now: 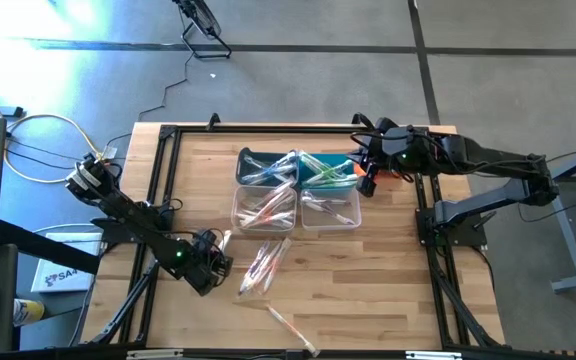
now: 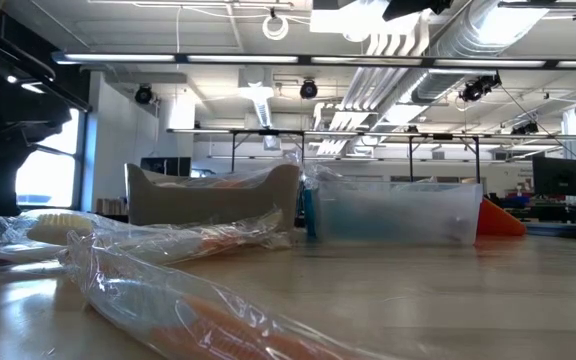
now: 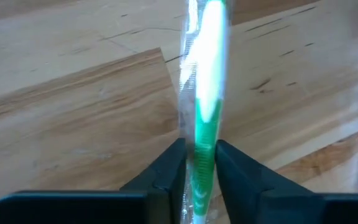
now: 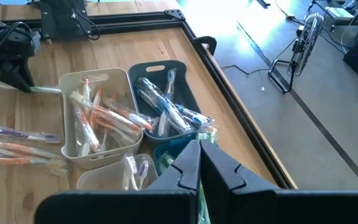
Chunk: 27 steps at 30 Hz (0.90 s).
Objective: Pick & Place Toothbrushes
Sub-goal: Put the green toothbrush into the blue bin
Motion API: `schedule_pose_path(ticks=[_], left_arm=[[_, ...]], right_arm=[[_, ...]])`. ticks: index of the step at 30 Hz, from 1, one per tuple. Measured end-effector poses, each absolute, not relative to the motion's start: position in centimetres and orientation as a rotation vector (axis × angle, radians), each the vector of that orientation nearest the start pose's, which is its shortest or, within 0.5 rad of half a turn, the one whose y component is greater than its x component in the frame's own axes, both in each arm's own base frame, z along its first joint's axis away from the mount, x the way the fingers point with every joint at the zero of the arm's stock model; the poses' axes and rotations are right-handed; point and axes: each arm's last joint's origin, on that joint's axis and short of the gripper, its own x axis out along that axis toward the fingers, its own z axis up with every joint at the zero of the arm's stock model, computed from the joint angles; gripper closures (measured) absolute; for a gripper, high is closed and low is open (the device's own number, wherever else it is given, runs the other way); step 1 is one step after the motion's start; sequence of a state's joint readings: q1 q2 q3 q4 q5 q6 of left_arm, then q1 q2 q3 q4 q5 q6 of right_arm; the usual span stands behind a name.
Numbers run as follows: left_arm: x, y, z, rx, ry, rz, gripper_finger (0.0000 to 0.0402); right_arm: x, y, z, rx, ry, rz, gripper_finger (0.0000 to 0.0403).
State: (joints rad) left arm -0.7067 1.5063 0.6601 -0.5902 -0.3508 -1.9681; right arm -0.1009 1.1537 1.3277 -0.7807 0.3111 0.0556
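Four bins (image 1: pixel 298 188) are grouped at the table (image 1: pixel 368 290) centre-rear, toothbrushes inside. Loose toothbrushes (image 1: pixel 264 266) are scattered in front, toward the left. A single toothbrush (image 1: pixel 290 328) is positioned near the front edge.

Bare wood (image 1: pixel 388 290) front-right; bins (image 1: pixel 298 190) (4, clustered) & loose toothbrushes (image 1: pixel 264 266) mid-table.

We see a wooden table (image 1: pixel 368 290) with a black frame (image 1: pixel 163 160) along its edges. Four small bins stand together near its far side: a dark one (image 1: pixel 253 160), a teal one (image 1: pixel 328 172) and two clear ones (image 1: pixel 243 212). Cables (image 1: pixel 38 140) lie on the grey floor (image 1: pixel 508 90).
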Motion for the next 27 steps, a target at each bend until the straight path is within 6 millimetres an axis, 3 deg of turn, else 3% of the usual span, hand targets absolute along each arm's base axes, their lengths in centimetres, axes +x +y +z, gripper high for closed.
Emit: schedule_pose_path(ticks=[6, 17, 27], left_arm=[[17.7, -13.8, 12.9, -0.976, 0.946, 0.89, 0.0389], [17.9, -14.0, 14.1, -0.934, 0.981, 0.929, 0.0397], [17.5, -13.6, 18.2, -0.854, 1.0, 0.987, 0.04]], right_arm=[[22.0, -3.1, 39.2, -0.011, 0.597, -0.416, 0.04], [22.0, -3.1, 39.2, -0.011, 0.598, -0.416, 0.04], [21.4, -3.0, 39.6, -0.041, 0.587, -0.406, 0.04]])
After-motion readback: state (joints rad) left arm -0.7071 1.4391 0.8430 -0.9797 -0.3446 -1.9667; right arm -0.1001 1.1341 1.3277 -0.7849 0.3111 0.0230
